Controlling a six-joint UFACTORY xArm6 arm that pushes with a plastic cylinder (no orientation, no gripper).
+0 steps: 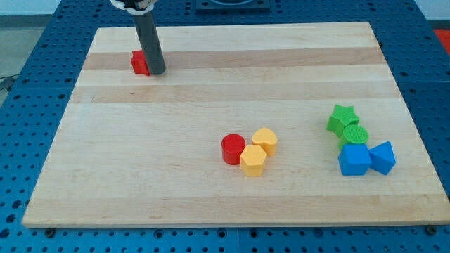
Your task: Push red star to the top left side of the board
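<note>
The red star lies near the board's top left, partly hidden behind my rod, so its shape is hard to make out. My tip touches the board right against the star's right side. The rod rises from there to the view's top edge.
A red cylinder and two yellow blocks cluster at the lower middle. A green star, a green cylinder and two blue blocks cluster at the lower right. The wooden board lies on a blue perforated table.
</note>
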